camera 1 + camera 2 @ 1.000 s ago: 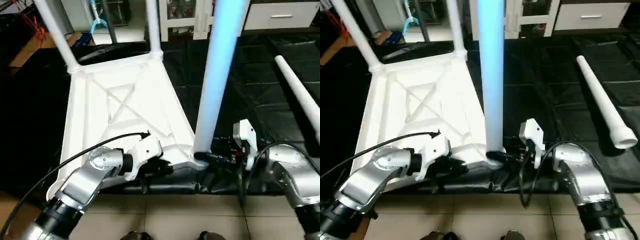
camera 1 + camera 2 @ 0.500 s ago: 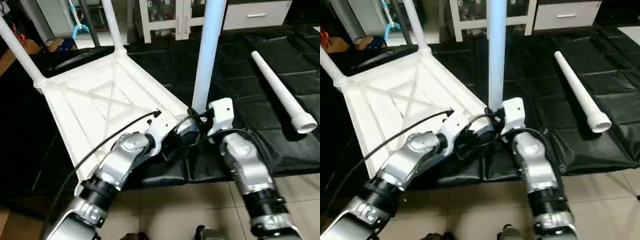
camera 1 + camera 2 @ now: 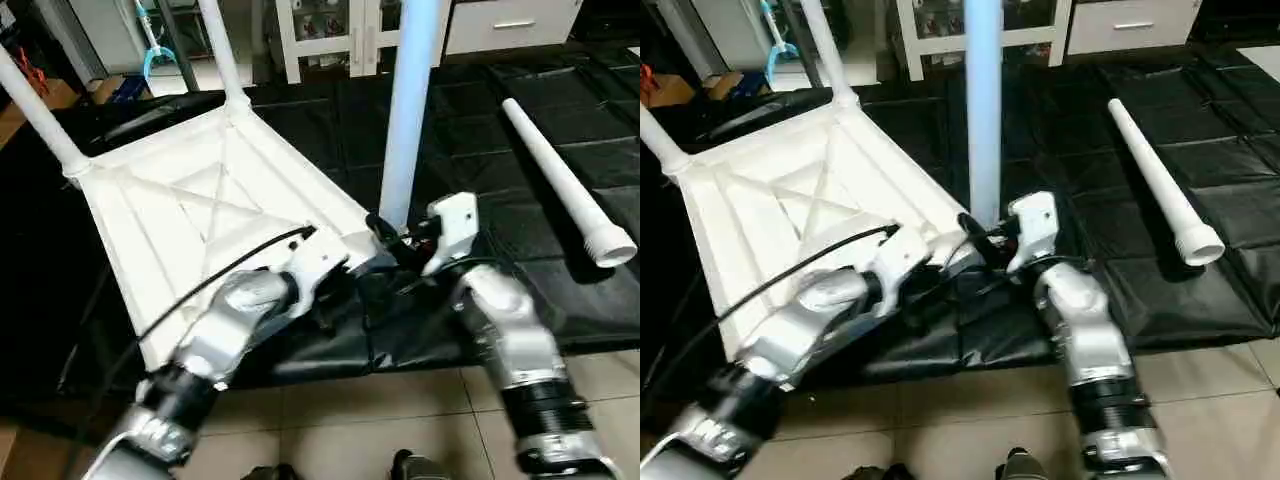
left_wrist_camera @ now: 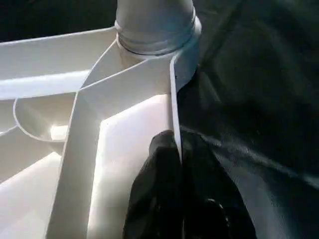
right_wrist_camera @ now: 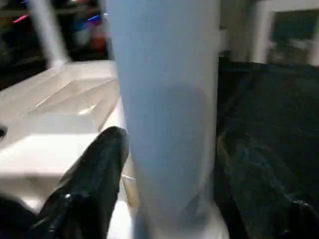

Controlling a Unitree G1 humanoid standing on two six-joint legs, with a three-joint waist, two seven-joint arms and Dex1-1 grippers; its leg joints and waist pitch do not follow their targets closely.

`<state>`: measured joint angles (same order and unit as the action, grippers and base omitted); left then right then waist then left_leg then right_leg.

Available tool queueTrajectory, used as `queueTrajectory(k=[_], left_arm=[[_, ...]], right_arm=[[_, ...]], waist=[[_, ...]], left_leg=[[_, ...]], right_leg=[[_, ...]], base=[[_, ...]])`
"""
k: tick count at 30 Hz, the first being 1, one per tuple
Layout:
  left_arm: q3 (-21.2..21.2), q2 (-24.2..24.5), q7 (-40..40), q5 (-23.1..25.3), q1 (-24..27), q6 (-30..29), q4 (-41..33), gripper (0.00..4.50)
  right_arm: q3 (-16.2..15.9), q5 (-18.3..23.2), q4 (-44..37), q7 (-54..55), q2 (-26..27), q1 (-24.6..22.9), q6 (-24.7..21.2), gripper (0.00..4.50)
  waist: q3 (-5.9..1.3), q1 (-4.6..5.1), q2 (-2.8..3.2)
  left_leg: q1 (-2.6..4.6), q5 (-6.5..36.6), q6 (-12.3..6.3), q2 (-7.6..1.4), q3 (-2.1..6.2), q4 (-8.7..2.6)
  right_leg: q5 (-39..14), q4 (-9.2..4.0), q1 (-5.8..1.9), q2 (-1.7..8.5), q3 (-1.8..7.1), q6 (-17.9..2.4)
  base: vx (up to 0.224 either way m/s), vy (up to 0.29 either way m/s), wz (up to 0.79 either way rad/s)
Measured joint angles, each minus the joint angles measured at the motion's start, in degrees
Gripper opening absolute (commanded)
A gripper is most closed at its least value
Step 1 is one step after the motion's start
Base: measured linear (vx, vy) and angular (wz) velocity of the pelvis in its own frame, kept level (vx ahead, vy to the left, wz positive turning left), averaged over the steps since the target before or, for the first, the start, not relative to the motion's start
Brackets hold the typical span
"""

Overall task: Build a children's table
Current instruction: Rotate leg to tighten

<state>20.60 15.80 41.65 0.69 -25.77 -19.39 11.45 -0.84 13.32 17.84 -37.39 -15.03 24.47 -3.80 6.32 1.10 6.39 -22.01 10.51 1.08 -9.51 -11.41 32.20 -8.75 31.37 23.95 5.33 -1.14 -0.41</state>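
The white tabletop (image 3: 190, 200) lies upside down on the black mat, its X-ribs facing up. Two legs (image 3: 225, 50) (image 3: 35, 110) stand in the far corner sockets. A third leg (image 3: 405, 120) stands upright in the near right socket (image 4: 154, 45). My right gripper (image 3: 392, 238) is open, with a finger (image 5: 99, 164) on either side of that leg's base. My left gripper (image 4: 177, 164) is shut on the tabletop's thin rim wall (image 4: 173, 99), just beside that socket. A loose leg (image 3: 560, 180) lies on the mat at the right.
The black mat (image 3: 520, 100) covers a table under and to the right of the tabletop. Beige tiles (image 3: 400, 420) show below its near edge. White cabinets (image 3: 340, 40) and a drawer unit (image 3: 510, 25) stand at the back, and clutter sits at the far left (image 3: 155, 50).
The head camera has turned, shifting the whole picture. My right gripper's fingers have spread wider around the leg's base. My left gripper keeps its hold on the rim.
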Motion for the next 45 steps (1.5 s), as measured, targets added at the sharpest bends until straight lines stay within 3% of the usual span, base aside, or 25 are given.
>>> queueTrajectory(k=[3,7,16,20,32,39,42,45], left_arm=[[0.18,3.56,5.32,-2.17,2.69,1.59,-3.35,0.00],[0.57,7.15,11.51,-4.48,4.53,1.83,-6.62,0.00],[0.79,10.65,17.14,-5.57,4.82,0.84,-7.91,0.00],[0.89,10.97,17.82,-5.57,4.81,0.54,-7.91,0.00],[1.05,11.23,18.21,-5.55,5.11,-0.42,-8.94,0.00],[0.72,11.25,18.20,-5.50,5.13,-0.79,-8.94,0.00],[0.41,11.20,17.76,-5.33,5.02,-1.15,-8.62,0.00],[-0.71,7.77,12.66,-3.60,2.67,-1.81,-4.73,0.00]], right_arm=[[-2.40,0.05,-1.84,-8.30,-5.18,-1.54,2.67,3.36],[-4.10,0.96,-3.80,-18.28,-10.25,-4.72,4.35,3.36],[-4.45,3.37,-4.29,-26.60,-13.39,-7.50,3.95,3.36],[-4.70,3.37,-4.21,-26.73,-13.03,-7.49,3.96,3.36],[-5.03,5.15,-3.86,-29.99,-12.66,-6.94,2.14,2.23],[-4.90,5.23,-3.50,-29.12,-11.57,-6.97,1.79,1.92],[-4.69,4.64,-3.11,-27.12,-9.94,-7.07,1.99,1.89],[-3.68,1.39,-0.77,-16.00,-5.31,-5.85,2.96,1.88]], waist=[[-0.04,-0.30,0.03],[-0.07,-1.72,0.06],[-0.07,-2.74,0.06],[-0.06,-2.68,0.06],[-0.06,-2.73,0.04],[-0.06,-2.64,0.03],[-0.05,-2.12,0.01],[-0.05,-0.89,-0.06]], left_leg=[[0.03,0.00,0.00,-0.10,-0.09,0.06],[-0.09,-0.16,-0.27,-0.34,-0.12,0.40],[-0.07,-0.13,-0.24,-0.36,-0.16,0.69],[-0.03,0.04,0.06,-0.35,-0.21,0.96],[-0.03,-0.10,-0.17,-0.33,-0.25,1.07],[-0.02,0.03,0.05,-0.34,-0.25,1.24],[0.00,0.05,0.07,-0.35,-0.23,1.31],[0.04,0.05,0.10,-0.32,-0.22,1.33]], right_leg=[[0.23,0.37,0.00,0.01,0.01,-0.16],[-0.34,0.76,-0.02,0.01,-0.15,0.47],[-0.46,1.04,-0.06,0.05,-0.13,0.25],[-0.46,1.33,-0.07,0.05,0.08,0.25],[-0.46,1.47,-0.04,0.05,0.17,0.25],[-0.46,1.60,-0.04,0.05,0.20,0.26],[-0.46,1.64,-0.06,0.05,0.23,0.26],[-0.50,1.62,-0.03,0.04,0.27,0.31]], base=[[0.041,-0.012,0.05],[0.065,-0.010,0.04],[0.000,0.000,0.00],[0.000,0.000,0.00],[0.000,0.000,0.00],[0.000,0.000,0.00],[0.000,0.000,0.00],[-0.017,0.001,-0.01]])
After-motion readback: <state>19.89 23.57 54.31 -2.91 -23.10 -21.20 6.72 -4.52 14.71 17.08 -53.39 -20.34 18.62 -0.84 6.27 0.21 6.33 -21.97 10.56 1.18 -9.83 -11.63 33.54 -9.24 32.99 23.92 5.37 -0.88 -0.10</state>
